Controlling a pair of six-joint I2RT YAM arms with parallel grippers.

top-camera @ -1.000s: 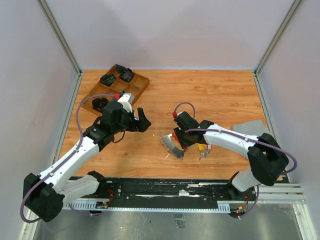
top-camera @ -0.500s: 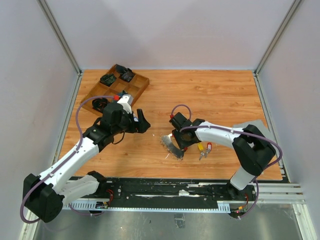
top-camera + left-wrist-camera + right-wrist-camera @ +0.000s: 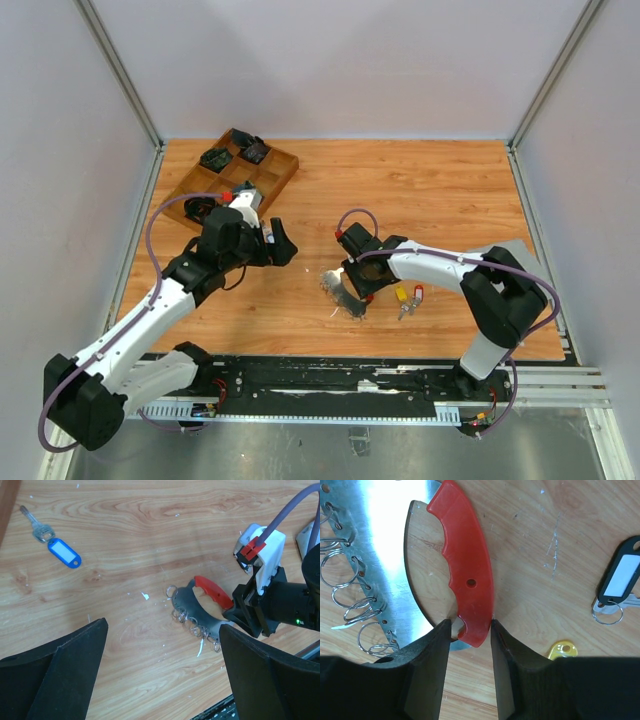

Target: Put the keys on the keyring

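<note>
Keyring lies with its red end between the closing right jaws, left jaws hovering spread.

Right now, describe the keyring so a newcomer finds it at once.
On the wooden table, look front-centre, at the tip of the right tool. The keyring is the curved silver plate there with a red grip and a row of wire rings along its edge; the tagged keys beside it are far smaller.

The right gripper is closing around the red end of the keyring, with 1 blue-tagged key well to its upper left.
</note>
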